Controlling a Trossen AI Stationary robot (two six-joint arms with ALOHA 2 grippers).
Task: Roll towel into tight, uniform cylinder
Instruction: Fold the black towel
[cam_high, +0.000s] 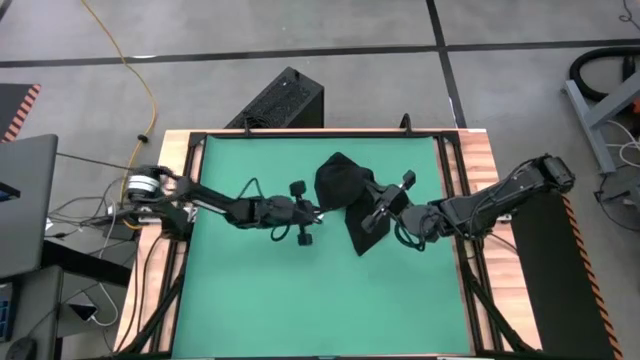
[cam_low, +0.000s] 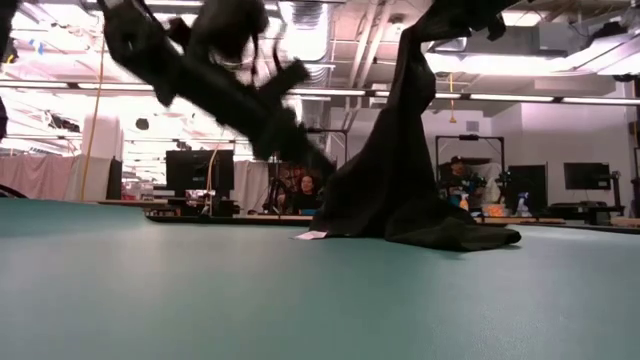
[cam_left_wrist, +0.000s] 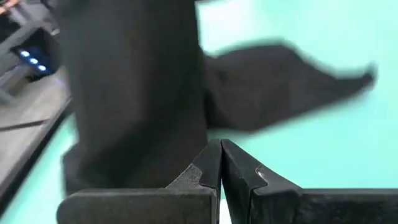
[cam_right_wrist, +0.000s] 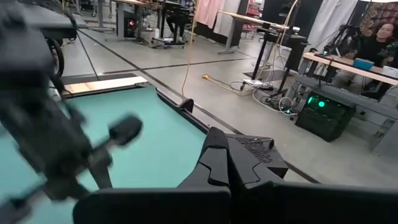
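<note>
Two arms over the green mat (cam_high: 250, 300) on our counter. We've got the towel (cam_high: 345, 190) hanging tall from the right gripper (cam_high: 372, 222), jaws clamped on it, bottom bunched mid-mat. Left gripper (cam_high: 318, 213), jaws together, sits just left of it.

Towel (cam_high: 343, 185) plain black, white tag; mat (cam_high: 250, 290) green; arms dark.

Soft matt cloth towel (cam_high: 342, 187) (smooth mat (cam_high: 250, 290)).
</note>
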